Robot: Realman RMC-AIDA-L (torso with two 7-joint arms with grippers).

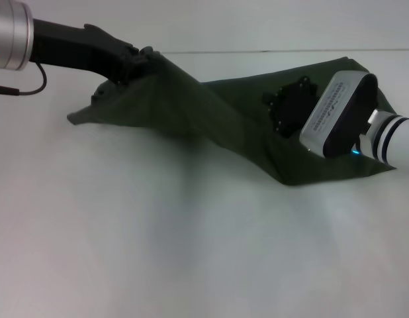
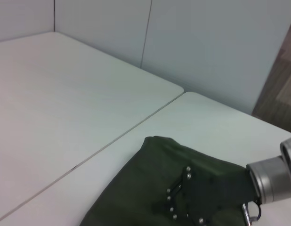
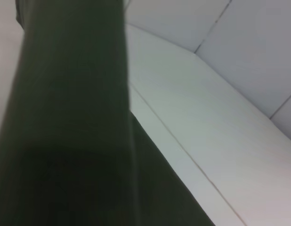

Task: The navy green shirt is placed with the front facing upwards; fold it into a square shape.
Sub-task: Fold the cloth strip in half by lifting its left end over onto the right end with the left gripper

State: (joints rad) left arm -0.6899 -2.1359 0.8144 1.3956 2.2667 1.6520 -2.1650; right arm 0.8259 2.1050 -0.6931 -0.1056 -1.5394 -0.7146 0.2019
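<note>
On white table [image 1: 158, 252], your left gripper [image 1: 135, 63] is pinching navy green shirt [image 1: 211, 112] edge, lifting it; your right gripper [image 1: 290, 109] is clamping opposite end.

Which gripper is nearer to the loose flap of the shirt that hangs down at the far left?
Left. The left gripper pinches the navy green shirt just above that flap. The right gripper is at the shirt's opposite end.
</note>
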